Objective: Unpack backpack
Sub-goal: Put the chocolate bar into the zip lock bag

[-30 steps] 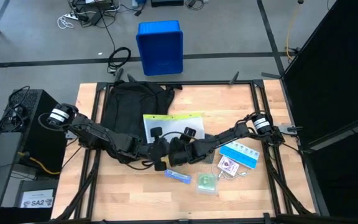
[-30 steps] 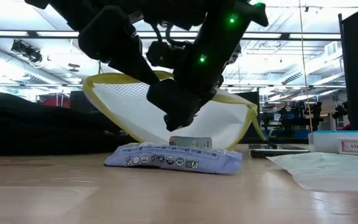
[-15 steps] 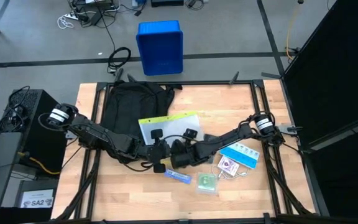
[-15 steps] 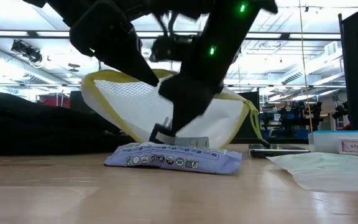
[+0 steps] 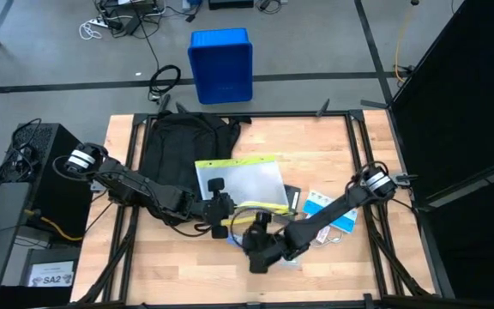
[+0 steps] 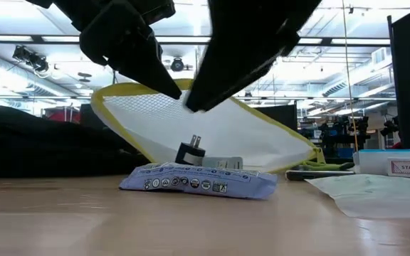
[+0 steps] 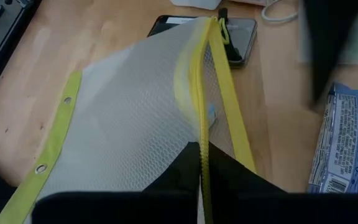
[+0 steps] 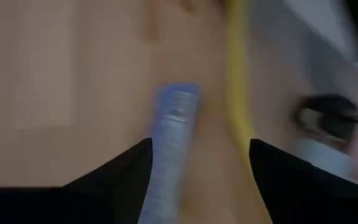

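Observation:
The black backpack [image 5: 181, 142] lies flat at the table's far left. A clear mesh pouch with yellow trim [image 5: 240, 181] lies tilted beside it; my left gripper [image 5: 222, 216] is shut on its near yellow edge. The pouch's right end [image 6: 308, 153] is down by the table. A blue snack wrapper [image 6: 198, 181] lies on the wood, with a small black plug [image 6: 189, 151] behind it. My right gripper [image 5: 258, 252] hovers open near the table's front, over the wrapper [image 8: 169, 140], holding nothing. My left gripper pinches the pouch's yellow zipper edge [image 7: 199, 134] between its two fingers, which lie along the zipper. It comes slanting down from the table's left. That side of the pouch is lifted off the table, and the mesh slopes down toward the right.
A dark phone [image 7: 232, 34] lies past the pouch's far corner. A blue pill box [image 5: 328, 209] and small cards lie to the right. A blue bin [image 5: 221, 64] stands on the floor beyond the table. Bare wood lies along the near left.
My right gripper has drawn back from the pouch toward the table's near edge and a little up, turning as it went. The black plug, at its fingertips half a second ago, now sits behind the wrapper. The pouch's right end has dropped and spread out.

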